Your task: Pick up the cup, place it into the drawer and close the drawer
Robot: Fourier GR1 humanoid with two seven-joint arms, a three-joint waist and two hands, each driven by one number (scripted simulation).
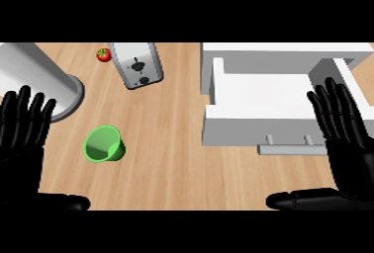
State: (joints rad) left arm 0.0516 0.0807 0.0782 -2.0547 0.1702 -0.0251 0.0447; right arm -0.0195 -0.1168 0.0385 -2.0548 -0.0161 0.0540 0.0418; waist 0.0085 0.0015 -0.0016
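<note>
From the head view, a pale wooden counter top (182,173) is seen from steeply above. The small green plastic cup (104,144) is found left of centre on the bare wood, tipped so that its open mouth is turned up and toward the left; it is touched by nothing. The white box-shaped drawer (256,126) is seen pulled open at the right, its pale inside laid bare and its grey bar handle (292,148) set on the front face nearest the lower edge. The cup is well apart from the drawer, with open wood between them.

The black left hand (22,131) is held up at the left edge, fingers straight and spread wide, thumb stretched along the bottom; nothing is held, and the cup lies just to its right, not touched. The black right hand (349,143) is shown at the right edge, likewise flat and wide with fingers up, overlapping the drawer's right side in the picture; whether it is touched cannot be told. Nothing is carried in it.

Toward the top, a silver metal toaster (136,64) is seen lying at a slant, with a small red tomato (104,55) just to its left. A large grey cylindrical vessel (40,81) is seen at upper left, above the left hand.
</note>
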